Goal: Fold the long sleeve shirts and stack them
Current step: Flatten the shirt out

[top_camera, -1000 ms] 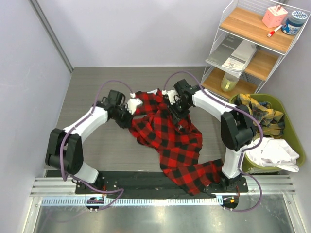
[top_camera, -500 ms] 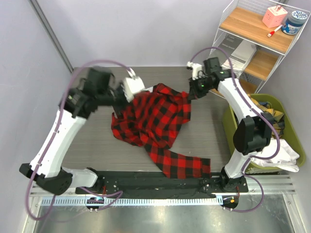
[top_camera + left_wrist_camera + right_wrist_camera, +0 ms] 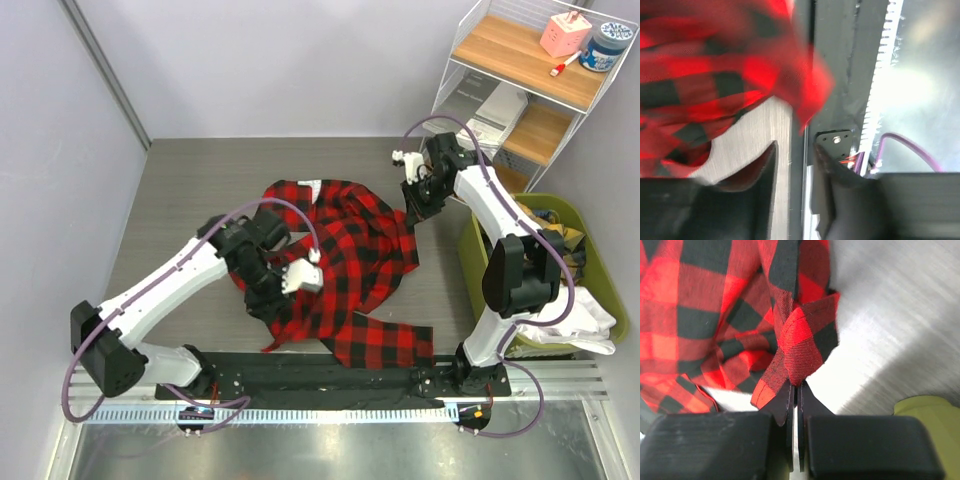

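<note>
1. ITEM: red-and-black check flannel shirt (image 3: 345,255). It lies in the middle of the tabletop (image 3: 190,200), crumpled rather than spread. One strip, seemingly a sleeve, trails to the near edge and lies over the black base rail (image 3: 300,372).
2. HANDLING (judged): soft, light and limp, with no stiffness of its own. It will sag and drag from whatever point is held. The flannel should sit firmly between closed fingertips, but its layers are likely to cling and bunch. It is not fragile.
3. WHERE TO TAKE HOLD (judged): at edges and seams such as shoulders, hem corners and cuffs, pinching few layers. Two holds well apart would spread it flat before folding. A hold in the middle of the heap only gathers it further.
4. RIGHT HAND (image 3: 795,385): closed tight on a folded edge at the shirt's far right side. The cloth is drawn to a peak between the fingertips.
5. LEFT HAND (image 3: 795,160): jaws partly apart with nothing between them, only tabletop and rail showing through the gap. It sits at the near left of the heap, with cloth just beyond the fingertips. The wrist view is blurred.
6. SURROUNDINGS: a green bin (image 3: 600,262) stands right of the tabletop and holds a yellow-and-dark plaid garment (image 3: 540,235) and a white garment (image 3: 565,310). A wire shelf rack (image 3: 520,90) stands at the far right.
</note>
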`<act>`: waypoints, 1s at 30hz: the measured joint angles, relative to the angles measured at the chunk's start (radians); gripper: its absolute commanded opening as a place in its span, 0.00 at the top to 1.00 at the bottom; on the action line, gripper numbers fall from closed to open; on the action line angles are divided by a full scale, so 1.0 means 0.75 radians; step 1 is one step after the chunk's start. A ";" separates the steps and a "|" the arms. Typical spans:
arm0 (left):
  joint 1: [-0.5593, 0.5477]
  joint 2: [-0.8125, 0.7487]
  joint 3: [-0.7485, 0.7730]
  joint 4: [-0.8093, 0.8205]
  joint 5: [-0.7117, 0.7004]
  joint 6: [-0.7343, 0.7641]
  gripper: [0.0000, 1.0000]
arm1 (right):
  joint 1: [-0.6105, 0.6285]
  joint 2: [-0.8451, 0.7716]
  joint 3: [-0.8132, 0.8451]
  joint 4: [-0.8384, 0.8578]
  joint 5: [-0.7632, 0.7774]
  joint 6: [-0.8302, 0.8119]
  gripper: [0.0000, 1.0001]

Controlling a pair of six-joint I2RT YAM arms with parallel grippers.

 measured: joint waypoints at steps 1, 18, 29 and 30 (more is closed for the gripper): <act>0.031 -0.011 0.008 -0.008 0.006 0.019 0.44 | 0.000 -0.003 -0.012 -0.003 0.000 -0.014 0.99; 0.700 0.662 0.314 0.334 0.037 -0.351 0.19 | 0.002 0.008 -0.032 -0.205 0.074 -0.143 0.05; 0.700 0.696 0.208 0.480 0.108 -0.561 0.25 | 0.089 0.459 0.636 -0.126 -0.041 0.030 0.01; 0.700 0.699 0.198 0.484 0.111 -0.564 0.26 | 0.103 0.524 0.692 -0.114 -0.043 0.041 0.01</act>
